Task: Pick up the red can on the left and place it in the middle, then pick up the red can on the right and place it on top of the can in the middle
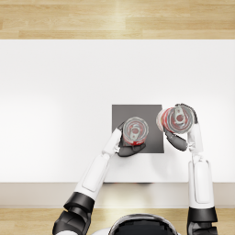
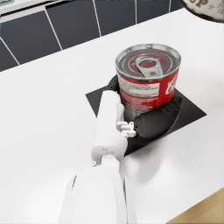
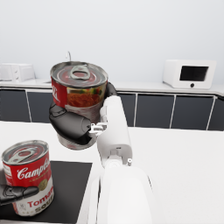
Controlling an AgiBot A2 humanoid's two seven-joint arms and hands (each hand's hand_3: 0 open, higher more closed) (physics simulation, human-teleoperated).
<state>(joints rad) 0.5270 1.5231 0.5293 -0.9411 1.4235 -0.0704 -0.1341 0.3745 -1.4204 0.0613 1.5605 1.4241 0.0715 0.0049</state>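
One red can [image 1: 135,130] [image 2: 148,78] [image 3: 29,176] stands upright on the dark square mat [image 1: 149,114] [image 2: 188,109] [image 3: 70,183] in the middle of the white table. My left hand [image 1: 130,148] [image 2: 153,122] grips it around its lower side. A second red can [image 1: 176,119] [image 3: 79,96] is held up in the air by my right hand [image 1: 176,140] [image 3: 72,127], above the mat's right edge and just to the right of the first can. It stays upright, and its rim shows in the left wrist view [image 2: 205,8].
The white table [image 1: 59,114] runs wide to the left and far side, with wooden floor [image 1: 114,18] beyond. Its front edge [image 1: 46,183] lies near my arms. The right wrist view shows dark cabinets [image 3: 175,111] and a microwave [image 3: 189,74] on a far counter.
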